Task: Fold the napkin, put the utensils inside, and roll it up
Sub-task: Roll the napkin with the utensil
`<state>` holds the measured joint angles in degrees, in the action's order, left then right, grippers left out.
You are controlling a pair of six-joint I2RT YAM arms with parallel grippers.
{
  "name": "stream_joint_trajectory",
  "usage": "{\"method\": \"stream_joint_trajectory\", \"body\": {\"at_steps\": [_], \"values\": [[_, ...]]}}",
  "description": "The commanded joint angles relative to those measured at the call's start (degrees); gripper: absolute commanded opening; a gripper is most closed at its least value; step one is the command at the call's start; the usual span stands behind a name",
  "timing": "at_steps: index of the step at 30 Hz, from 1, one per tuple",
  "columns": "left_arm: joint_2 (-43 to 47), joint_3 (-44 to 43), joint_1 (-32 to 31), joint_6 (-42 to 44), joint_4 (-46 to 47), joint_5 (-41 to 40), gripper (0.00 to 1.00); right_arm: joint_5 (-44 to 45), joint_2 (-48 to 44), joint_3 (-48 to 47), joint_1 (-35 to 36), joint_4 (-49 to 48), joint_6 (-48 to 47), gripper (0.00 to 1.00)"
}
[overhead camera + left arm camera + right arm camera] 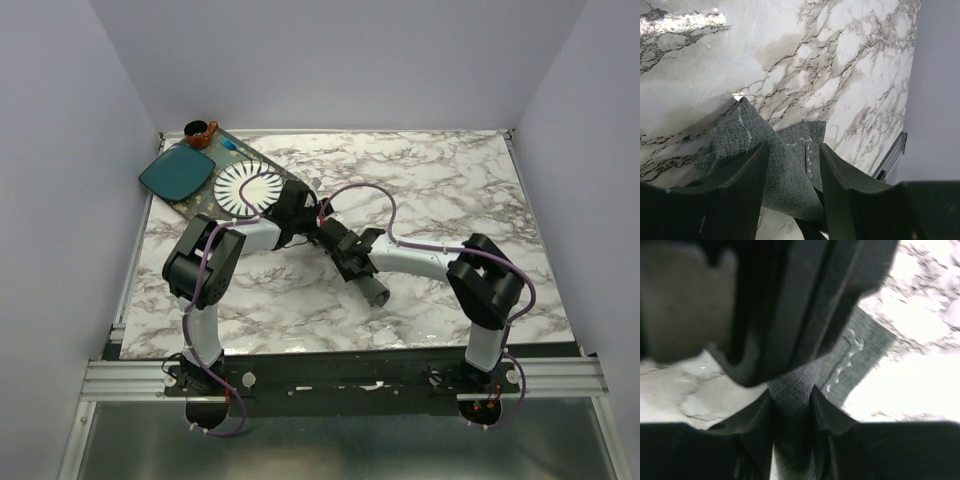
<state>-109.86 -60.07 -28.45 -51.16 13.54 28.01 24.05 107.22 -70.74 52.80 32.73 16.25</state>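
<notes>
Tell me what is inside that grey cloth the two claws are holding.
Only the grey cloth itself shows, bunched in folds in the left claw and pinched in the right claw. Whether anything is wrapped inside cannot be seen: the folds cover it.

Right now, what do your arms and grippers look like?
The left arm and right arm are white curved tubes joined by bulky black joints, with purple cables looping along them. The left gripper and right gripper each have two dark tapered fingers.
</notes>
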Motion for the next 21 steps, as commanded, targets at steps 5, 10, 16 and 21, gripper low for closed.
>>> {"method": "stream_joint_trajectory", "body": {"at_steps": [5, 10, 16, 21], "values": [[8.61, -3.03, 1.02, 6.86, -10.02, -2.78, 0.55, -32.02, -8.34, 10.27, -11.37, -10.21, 1.85, 0.34], [9.58, -3.91, 0.94, 6.16, -10.29, -1.56, 0.56, -47.68, -8.18, 14.05, -17.98, -15.32, 3.08, 0.31], [7.48, -2.77, -0.73, 4.23, -7.22, 0.03, 0.56, -60.07, -5.01, 15.89, -22.82, -20.68, 5.36, 0.3], [3.17, -2.94, -1.61, 1.67, -3.35, 1.52, 0.55, -67.55, -3.16, 20.28, -26.07, -27.18, 7.04, 0.31]]}}
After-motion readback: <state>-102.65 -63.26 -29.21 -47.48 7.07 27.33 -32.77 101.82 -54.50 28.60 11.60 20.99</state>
